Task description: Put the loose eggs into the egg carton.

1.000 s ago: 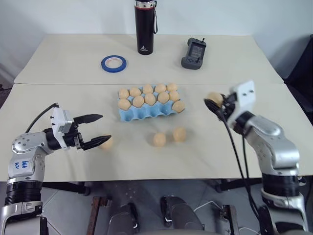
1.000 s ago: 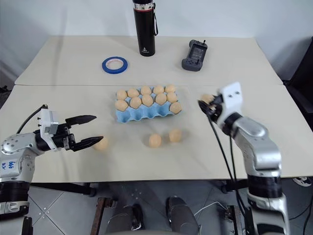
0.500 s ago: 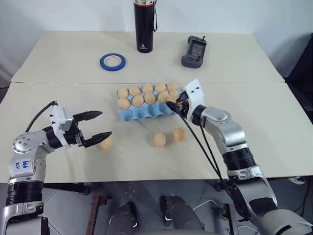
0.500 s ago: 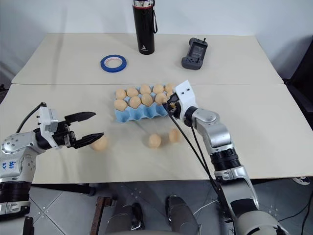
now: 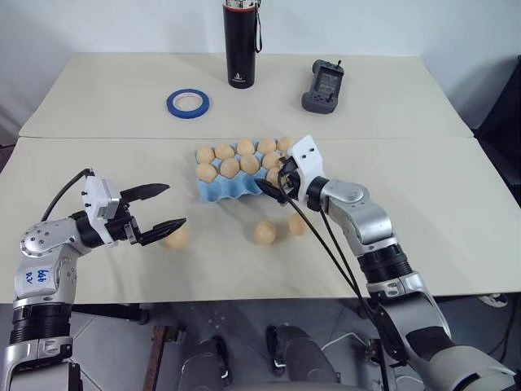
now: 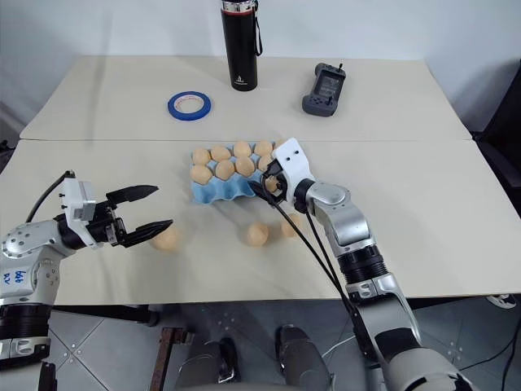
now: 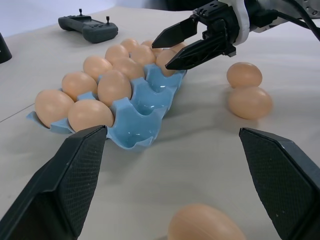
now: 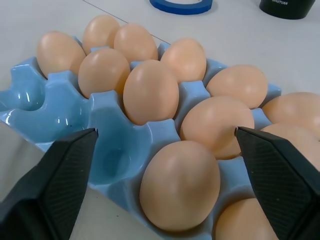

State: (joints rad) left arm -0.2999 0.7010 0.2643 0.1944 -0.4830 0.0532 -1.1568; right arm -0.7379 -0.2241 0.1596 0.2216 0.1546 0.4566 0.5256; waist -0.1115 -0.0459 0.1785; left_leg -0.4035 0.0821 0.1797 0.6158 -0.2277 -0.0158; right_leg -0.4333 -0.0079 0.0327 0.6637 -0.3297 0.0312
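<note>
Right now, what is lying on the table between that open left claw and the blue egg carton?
One loose egg lies just beyond the left gripper, seen in the left eye view. From it to the egg carton there is only bare table.

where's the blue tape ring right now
In the left eye view the tape ring lies flat on the far table, left of the black bottle and beyond the egg carton, touching neither.
</note>
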